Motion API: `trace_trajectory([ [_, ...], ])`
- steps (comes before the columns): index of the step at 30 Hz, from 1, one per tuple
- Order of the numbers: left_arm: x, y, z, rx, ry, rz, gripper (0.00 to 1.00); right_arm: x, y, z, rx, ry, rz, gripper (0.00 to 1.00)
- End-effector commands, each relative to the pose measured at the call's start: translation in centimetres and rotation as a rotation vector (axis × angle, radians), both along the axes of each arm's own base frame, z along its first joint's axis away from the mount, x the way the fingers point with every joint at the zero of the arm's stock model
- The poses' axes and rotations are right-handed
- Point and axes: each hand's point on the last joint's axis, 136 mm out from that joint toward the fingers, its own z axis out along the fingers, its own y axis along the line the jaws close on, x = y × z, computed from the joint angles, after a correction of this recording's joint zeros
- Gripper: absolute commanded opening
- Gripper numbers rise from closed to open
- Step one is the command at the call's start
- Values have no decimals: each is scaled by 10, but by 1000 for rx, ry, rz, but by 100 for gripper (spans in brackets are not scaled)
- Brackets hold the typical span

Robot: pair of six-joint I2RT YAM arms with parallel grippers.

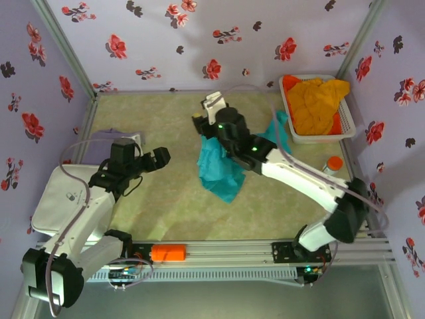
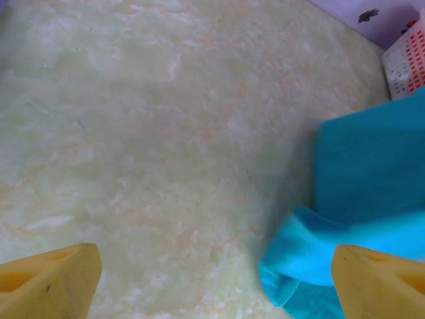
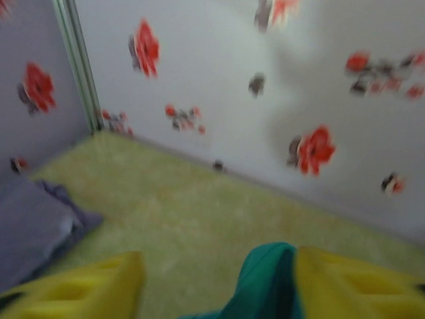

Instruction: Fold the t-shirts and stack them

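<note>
A teal t-shirt point(image 1: 221, 169) lies crumpled mid-table, partly under my right arm, with a corner showing past it point(image 1: 279, 129). My right gripper point(image 1: 214, 104) is above the shirt's far end. In the right wrist view this gripper point(image 3: 218, 258) is open, and a fold of the teal t-shirt point(image 3: 262, 282) leans against its right finger. My left gripper point(image 1: 159, 158) is open left of the shirt. In its wrist view the left gripper point(image 2: 214, 252) has bare table between its fingers, and the teal t-shirt point(image 2: 362, 193) reaches its right finger. Orange-yellow t-shirts point(image 1: 317, 101) fill the basket. A pale lavender t-shirt point(image 1: 106, 137) point(image 3: 33, 226) lies at the far left.
The white slatted basket point(image 1: 319, 138) point(image 2: 406, 63) stands at the back right. An orange-capped bottle point(image 1: 333, 164) stands in front of it. A white plastic tray point(image 1: 60, 199) lies at the left edge. Floral walls close three sides.
</note>
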Motion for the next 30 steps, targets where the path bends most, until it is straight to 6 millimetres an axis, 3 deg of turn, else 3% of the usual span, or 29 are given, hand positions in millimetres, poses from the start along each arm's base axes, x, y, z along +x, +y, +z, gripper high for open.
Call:
trace_trajectory([
  [1,-10,7,-5,51,48,0,90,8,-2,-14,-4,135,-97,80],
  [4,-14,8,-15,56,77,4,90,8,-10,-38,-54,193,-147,99],
  [9,-21,-8,-44,-17,168,-4,88,3,-40,-58,-59,187,-238,99],
  [19,-30,-82,-77,-65,222,-136,80,-21,-89,-131,27,399,-305,91],
  [24,-30,-116,-93,0,285,-216,72,-23,-131,-145,31,442,-448,87],
  [30,-30,-146,-110,24,327,-261,59,-29,-162,-147,64,422,-527,87],
])
